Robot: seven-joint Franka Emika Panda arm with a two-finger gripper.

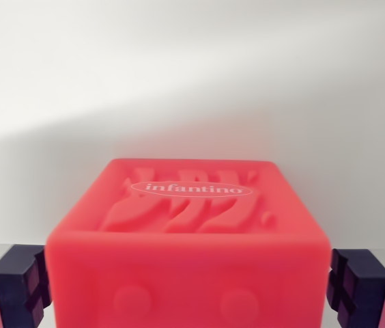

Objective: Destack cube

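Cube (pixel 189 239), a red block with "infantino" moulded in a raised oval on its top face, fills the lower middle of the wrist view and sits squarely between the two fingers of the tool (pixel 189 283). Its top carries wavy relief ridges, and the near face shows two shallow round bumps. The finish is matte and the edges are rounded, so it is likely a soft, squeezable toy block: light, slightly yielding, and grippy rather than slick. Nothing about it suggests it would break.

The tool stands apart, one dark pad (pixel 20 283) just beside the cube's side at the wrist view's left and the other pad (pixel 356 280) just beside its side at the wrist view's right. Whether either pad already touches the cube is hard to say, since the block's near edge hides the contact line; it looks like a narrow gap on both sides.

What the cube rests on is hidden beneath it, so the lower cube of the stack and the table cannot be seen; only a plain pale background shows beyond.

The two opposite side faces are the sensible place to take hold, around mid-height, with the pads flat on them. Because the body probably gives, a moderate squeeze should do; too hard a pinch might bulge it, and a straight lift would avoid dragging whatever lies below.
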